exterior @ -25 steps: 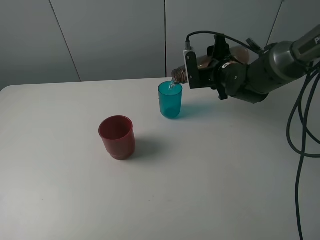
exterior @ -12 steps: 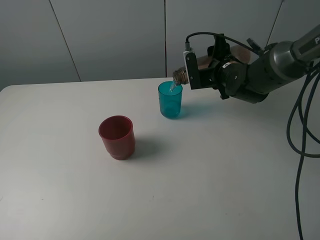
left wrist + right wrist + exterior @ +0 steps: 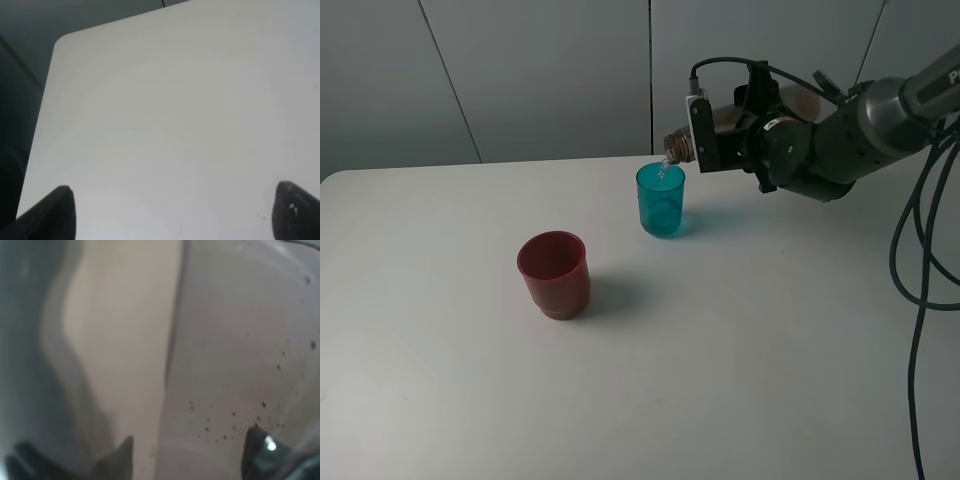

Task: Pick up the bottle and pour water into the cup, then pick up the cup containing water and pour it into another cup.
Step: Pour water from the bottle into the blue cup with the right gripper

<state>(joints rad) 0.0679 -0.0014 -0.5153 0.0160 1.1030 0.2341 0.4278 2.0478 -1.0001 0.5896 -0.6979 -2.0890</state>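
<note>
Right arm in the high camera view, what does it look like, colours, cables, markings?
The right arm is mostly dark grey and black with rounded joints; its upper link is silver-grey with a cropped white marking. The gripper is black with a small white block on top. A thin black cable arcs over the wrist; thicker black cables hang beside it.

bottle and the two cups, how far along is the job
Done: the right gripper holds the bottle lifted and tipped. In hand: its neck pours into the teal cup. Left: lifting that cup and pouring into the dark red cup, standing apart.
</note>
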